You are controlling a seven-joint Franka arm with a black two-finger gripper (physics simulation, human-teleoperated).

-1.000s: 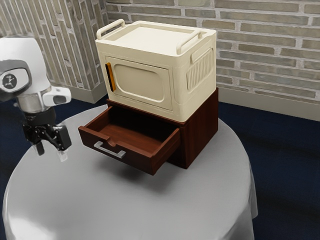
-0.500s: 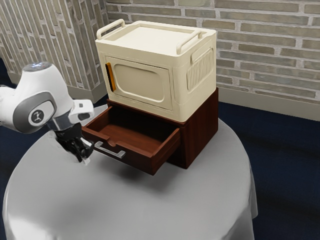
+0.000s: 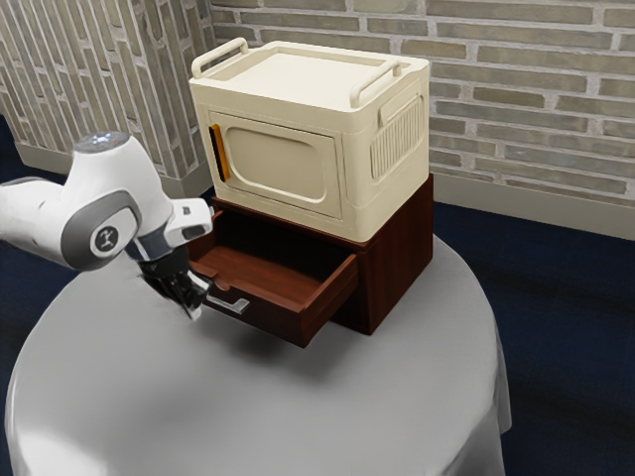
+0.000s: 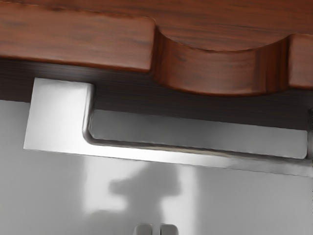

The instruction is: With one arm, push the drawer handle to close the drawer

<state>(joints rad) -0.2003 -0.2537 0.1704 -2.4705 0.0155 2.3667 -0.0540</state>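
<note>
Black at its body and paler at its tips, the gripper [image 3: 196,305] has its fingers [image 4: 169,229] drawn almost together, a slender gap between them and nothing in their hold. They hang in front of the drawer's metal handle [image 3: 238,306], apart from it, with a strip of grey tabletop showing between in the wrist view. Fixed to the front face, the handle runs below the curved notch [image 4: 215,72] in that face's upper edge. Behind it the wooden drawer [image 3: 283,320] stands well out from the front of the dark red-brown cabinet [image 3: 395,260], its inside bare to view. On the cabinet's top sits a cream storage box [image 3: 382,174], with a rail along each end of its lid and an orange strip [image 3: 221,154] at its door's edge toward the exterior view's left. The cabinet stands toward the far edge of the round, grey-covered table [image 3: 149,397]; behind is a brick wall [image 3: 536,99].
</note>
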